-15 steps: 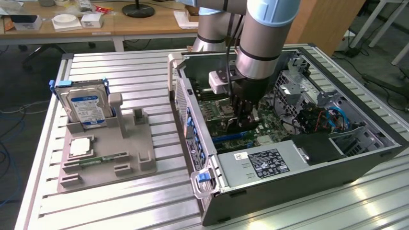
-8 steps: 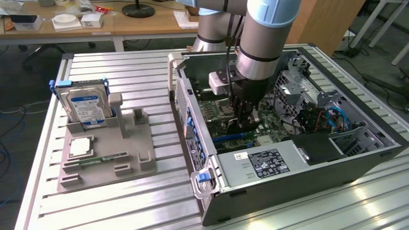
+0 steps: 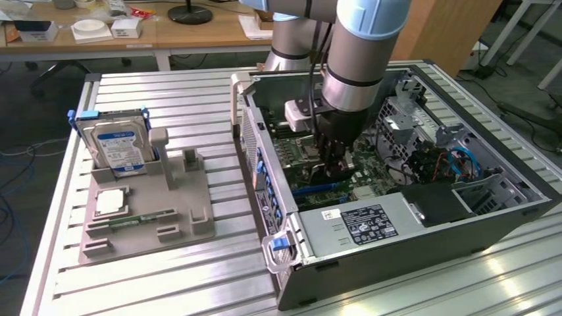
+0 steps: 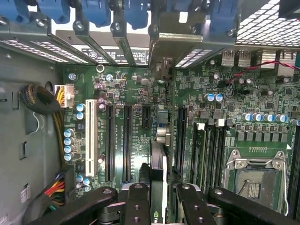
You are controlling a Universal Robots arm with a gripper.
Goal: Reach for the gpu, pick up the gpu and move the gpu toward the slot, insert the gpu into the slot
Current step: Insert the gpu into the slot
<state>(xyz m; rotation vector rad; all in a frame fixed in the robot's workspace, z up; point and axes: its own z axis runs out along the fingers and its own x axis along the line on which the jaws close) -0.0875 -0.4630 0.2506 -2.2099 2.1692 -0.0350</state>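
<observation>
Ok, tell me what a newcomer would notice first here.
The robot arm, its tip deep inside the open computer case on the exterior view's right, strikes first. In the wrist view its jaws grip the gpu, edge-on above the green motherboard and its dark slots. On the exterior view's left, a blue-labelled hard drive stands upright in a grey holder.
</observation>
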